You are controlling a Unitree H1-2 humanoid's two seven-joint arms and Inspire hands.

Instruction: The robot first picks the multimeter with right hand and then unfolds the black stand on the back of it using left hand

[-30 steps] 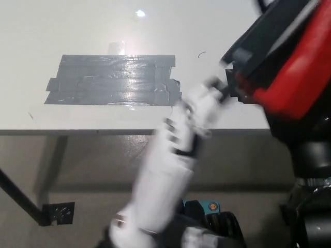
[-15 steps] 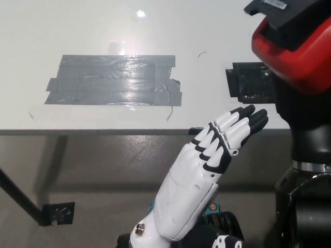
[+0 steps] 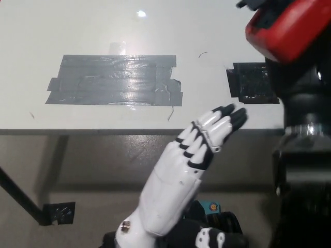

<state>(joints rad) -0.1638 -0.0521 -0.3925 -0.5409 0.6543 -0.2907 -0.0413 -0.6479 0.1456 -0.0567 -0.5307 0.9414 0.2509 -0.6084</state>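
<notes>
a lab or test workspace is suggested: a plain white table (image 3: 62, 31) is marked with a patch of grey tape strips (image 3: 114, 80) at about 10 o'clock and a smaller black taped square (image 3: 251, 82) at about 2 o'clock. a bare grey floor (image 3: 93, 170) is seen below the table edge, with a black table leg (image 3: 18, 194) at 8 o'clock.

The multimeter (image 3: 289, 28) is cut off by the top edge, its stand only partly seen.

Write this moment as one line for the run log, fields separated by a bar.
multimeter: raised at top right, above table | right hand: hidden, grasp unclear | left hand: open, off the multimeter, at table edge | stand: partly visible
</notes>
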